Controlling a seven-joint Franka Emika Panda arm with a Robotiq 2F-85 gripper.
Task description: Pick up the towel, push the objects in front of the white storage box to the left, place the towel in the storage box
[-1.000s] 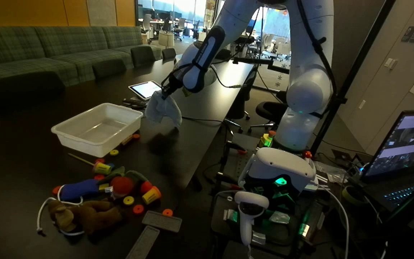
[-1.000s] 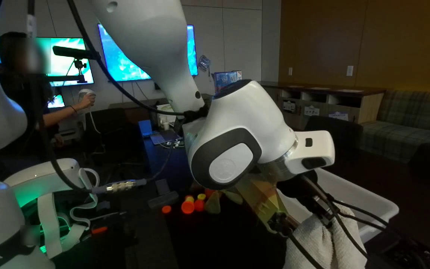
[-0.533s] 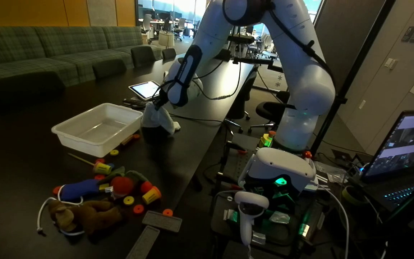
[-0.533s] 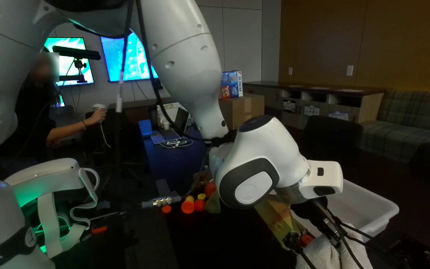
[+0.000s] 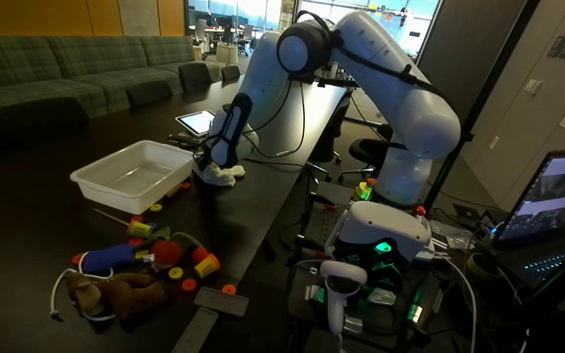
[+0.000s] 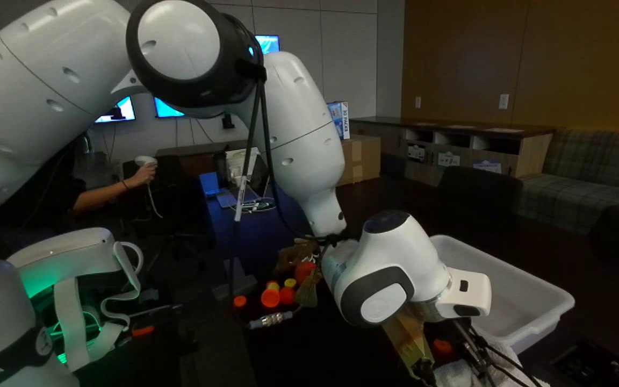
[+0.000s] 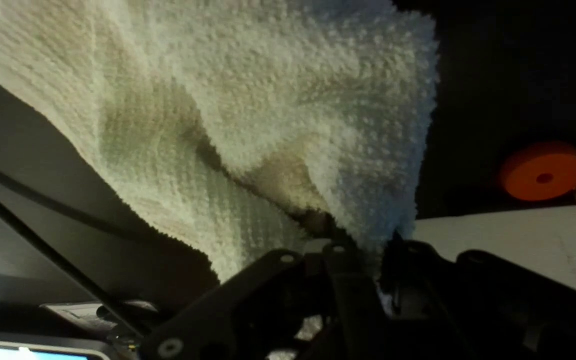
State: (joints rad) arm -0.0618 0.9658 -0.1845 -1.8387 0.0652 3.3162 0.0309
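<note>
The white towel (image 5: pixel 219 175) lies bunched on the dark table beside the white storage box (image 5: pixel 108 195). It fills much of the wrist view (image 7: pixel 268 90) and shows at the bottom of an exterior view (image 6: pixel 457 375). My gripper (image 7: pixel 363 245) is shut on a fold of the towel, low over the table. The fingertips are hidden in the cloth. The box holds nothing visible. Along its near side lie an orange wheel (image 5: pixel 186 186), a wooden piece (image 5: pixel 172 191), a yellow wheel (image 5: pixel 156 208) and a yellow cup (image 5: pixel 140 229). The orange wheel also shows in the wrist view (image 7: pixel 543 171).
A tablet (image 5: pixel 198 122) and dark tools (image 5: pixel 184 140) lie behind the towel. A black cable (image 5: pixel 272 163) crosses the table. A brown plush toy (image 5: pixel 120 292), a blue toy (image 5: pixel 109 258) and a red plush (image 5: pixel 166 254) lie nearer. The table edge (image 5: pixel 268 223) runs along the robot's side.
My gripper has come down and closer to the box with the towel. The towel hung in the air before and is now bunched on the table. The box and toys have not moved.
</note>
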